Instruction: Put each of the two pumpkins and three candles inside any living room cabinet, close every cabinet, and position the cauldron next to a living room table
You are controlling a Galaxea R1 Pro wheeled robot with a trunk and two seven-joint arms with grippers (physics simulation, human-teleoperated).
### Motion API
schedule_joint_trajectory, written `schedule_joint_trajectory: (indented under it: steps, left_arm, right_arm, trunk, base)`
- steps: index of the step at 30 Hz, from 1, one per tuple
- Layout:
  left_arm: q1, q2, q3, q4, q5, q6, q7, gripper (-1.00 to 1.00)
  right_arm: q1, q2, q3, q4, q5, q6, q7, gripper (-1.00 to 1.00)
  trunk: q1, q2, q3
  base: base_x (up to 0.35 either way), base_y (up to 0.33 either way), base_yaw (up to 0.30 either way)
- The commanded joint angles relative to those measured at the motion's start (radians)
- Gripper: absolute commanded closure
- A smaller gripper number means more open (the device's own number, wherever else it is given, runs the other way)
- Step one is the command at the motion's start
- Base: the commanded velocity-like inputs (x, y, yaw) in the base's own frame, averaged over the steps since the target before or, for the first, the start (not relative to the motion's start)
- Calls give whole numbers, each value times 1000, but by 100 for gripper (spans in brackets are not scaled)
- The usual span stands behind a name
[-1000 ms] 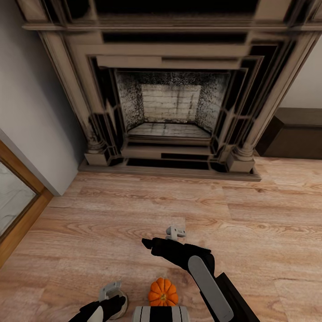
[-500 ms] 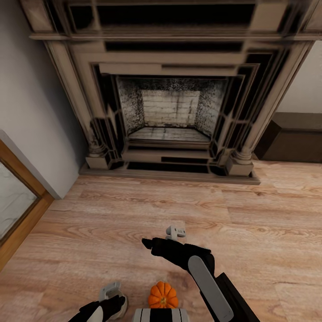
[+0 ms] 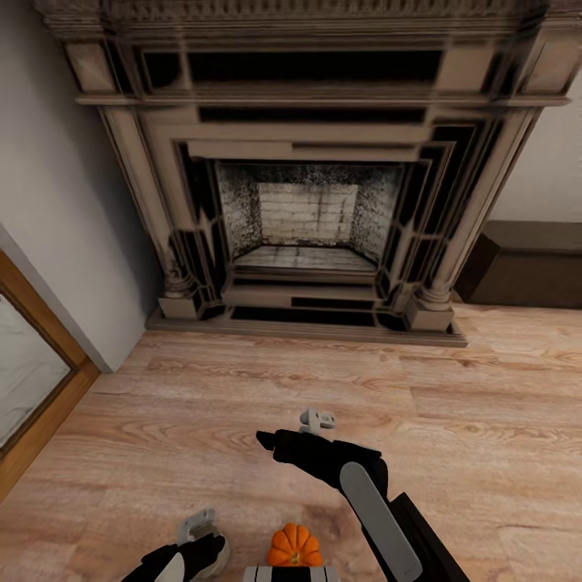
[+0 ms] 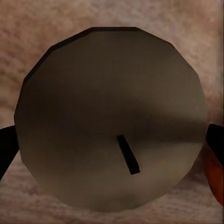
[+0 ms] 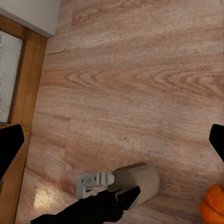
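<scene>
Since a second ago the whole head view has tilted up: more of the mantel shows and the pumpkin (image 3: 294, 546) sits lower, at the frame's bottom edge, while both arms keep their places in the picture. Nearest, the left gripper (image 3: 212, 546) hangs at the lower left with its fingers (image 4: 5, 145) spread on either side of a candle (image 4: 111, 119), whose round beige top and dark wick face the left wrist camera; I cannot tell if they touch it. Just beside it lies the pumpkin on the wooden floor (image 3: 202, 388). The right gripper (image 3: 263, 439) reaches forward over bare boards; its fingers (image 5: 9, 144) stand wide apart, holding nothing. Beyond it the floor runs open to the hearth step of the fireplace (image 3: 311, 210). A framed glass panel (image 3: 28, 364) borders the left side, and a dark brown cabinet (image 3: 525, 263) stands right of the fireplace, against the wall.
</scene>
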Motion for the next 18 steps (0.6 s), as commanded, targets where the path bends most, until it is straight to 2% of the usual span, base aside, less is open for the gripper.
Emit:
schedule_joint_trajectory:
  steps: [1, 7, 18]
  left_arm:
    - [0, 1, -6, -2, 9, 5, 4, 100]
    - [0, 4, -3, -2, 12, 10, 2, 100]
    - [0, 6, -2, -6, 11, 11, 0, 100]
  right_arm:
    - [-1, 1, 1, -1, -11, 2, -10, -100]
    - [-1, 1, 1, 0, -11, 2, -10, -100]
    - [-1, 1, -1, 0, -11, 2, -7, -100]
  trunk:
    - [-1, 0, 3]
    - [-3, 1, 26]
    - [-8, 4, 69]
  base:
    - [0, 0, 0]
    - [-30, 0, 0]
    - [-307, 0, 0]
